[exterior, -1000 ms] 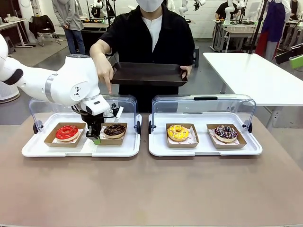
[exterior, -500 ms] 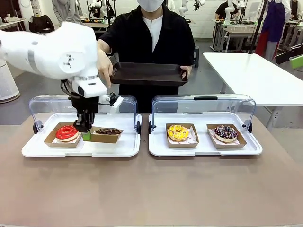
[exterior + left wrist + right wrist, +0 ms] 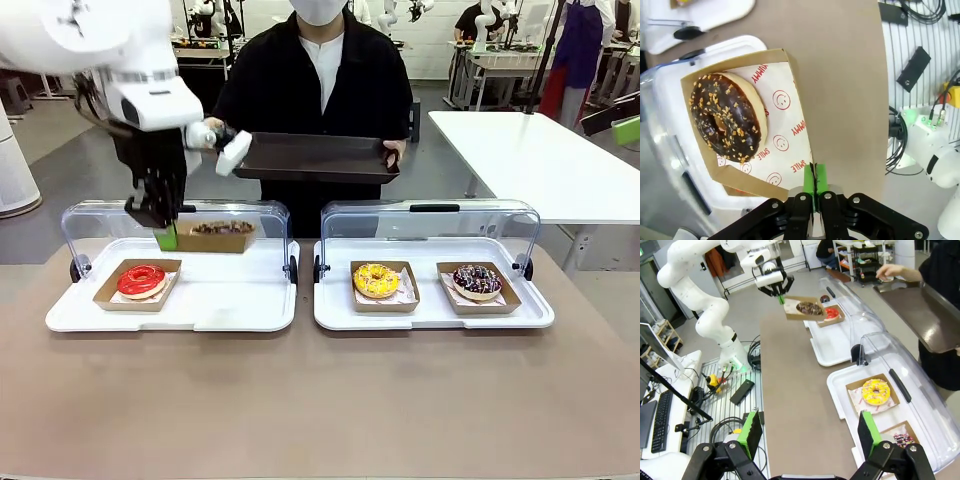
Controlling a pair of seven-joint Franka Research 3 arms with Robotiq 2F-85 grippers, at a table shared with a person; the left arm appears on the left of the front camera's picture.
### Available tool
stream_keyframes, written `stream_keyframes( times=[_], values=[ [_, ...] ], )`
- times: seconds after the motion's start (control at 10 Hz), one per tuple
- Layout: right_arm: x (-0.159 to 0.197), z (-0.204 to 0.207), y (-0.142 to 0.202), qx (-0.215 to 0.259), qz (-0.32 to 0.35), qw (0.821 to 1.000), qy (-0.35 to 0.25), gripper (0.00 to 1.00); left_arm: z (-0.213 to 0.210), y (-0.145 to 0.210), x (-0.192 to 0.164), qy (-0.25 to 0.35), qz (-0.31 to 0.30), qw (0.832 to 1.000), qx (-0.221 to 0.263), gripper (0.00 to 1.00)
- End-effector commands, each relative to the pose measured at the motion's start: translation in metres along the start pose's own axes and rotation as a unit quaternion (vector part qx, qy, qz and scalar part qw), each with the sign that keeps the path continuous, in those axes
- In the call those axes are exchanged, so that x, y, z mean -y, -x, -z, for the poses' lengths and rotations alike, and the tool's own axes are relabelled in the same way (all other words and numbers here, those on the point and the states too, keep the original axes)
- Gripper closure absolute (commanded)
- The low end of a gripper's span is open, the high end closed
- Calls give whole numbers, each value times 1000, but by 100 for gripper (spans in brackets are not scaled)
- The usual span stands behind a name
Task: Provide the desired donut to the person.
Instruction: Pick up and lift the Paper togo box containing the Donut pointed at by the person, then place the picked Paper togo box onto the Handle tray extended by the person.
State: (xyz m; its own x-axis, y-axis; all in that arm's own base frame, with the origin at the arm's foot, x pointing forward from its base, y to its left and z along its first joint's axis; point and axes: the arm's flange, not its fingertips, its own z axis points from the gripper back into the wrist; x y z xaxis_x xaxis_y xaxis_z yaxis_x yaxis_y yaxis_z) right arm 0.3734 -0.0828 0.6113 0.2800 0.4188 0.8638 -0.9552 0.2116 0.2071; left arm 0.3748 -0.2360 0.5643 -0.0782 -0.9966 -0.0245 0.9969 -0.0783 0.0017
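Note:
My left gripper (image 3: 165,237) is shut on the left edge of a cardboard tray (image 3: 212,241) that carries a chocolate donut (image 3: 222,228) with nut bits. It hangs above the left white serving tray (image 3: 230,300), level with the lid. In the left wrist view the green pads (image 3: 815,181) pinch the cardboard tray's rim (image 3: 790,65), and the chocolate donut (image 3: 727,117) lies flat on printed paper. The person (image 3: 320,80) stands across the table and holds out a dark tray (image 3: 315,158) with one hand. My right gripper (image 3: 809,435) is open, high above the table's right side.
A red donut (image 3: 141,280) stays on the left serving tray. The right serving tray (image 3: 430,312) holds a yellow donut (image 3: 376,280) and a sprinkled dark donut (image 3: 477,281). Clear lids (image 3: 430,215) stand open behind both trays. A white table (image 3: 540,160) is at the far right.
My left arm has lifted the chocolate donut in its cardboard tray off the serving tray and raised it. The person's pointing hand has risen.

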Motion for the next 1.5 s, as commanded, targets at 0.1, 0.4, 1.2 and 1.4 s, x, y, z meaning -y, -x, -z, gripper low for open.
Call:
stream_keyframes(
  times=[0.1,0.4,1.2,1.4],
  values=[
    [-1,0,0,3,-5,1000,-3,0,-38,1,-16,-15,-37,999,18,100],
    [-1,0,0,3,-5,1000,-3,0,-49,12,-30,-28,-43,998,35,100],
    [-1,0,0,3,-5,1000,-3,0,-51,11,-24,-29,-34,999,26,100],
    [-1,0,0,3,-5,1000,-3,0,-51,11,-24,-29,-34,999,26,100]
  ],
)
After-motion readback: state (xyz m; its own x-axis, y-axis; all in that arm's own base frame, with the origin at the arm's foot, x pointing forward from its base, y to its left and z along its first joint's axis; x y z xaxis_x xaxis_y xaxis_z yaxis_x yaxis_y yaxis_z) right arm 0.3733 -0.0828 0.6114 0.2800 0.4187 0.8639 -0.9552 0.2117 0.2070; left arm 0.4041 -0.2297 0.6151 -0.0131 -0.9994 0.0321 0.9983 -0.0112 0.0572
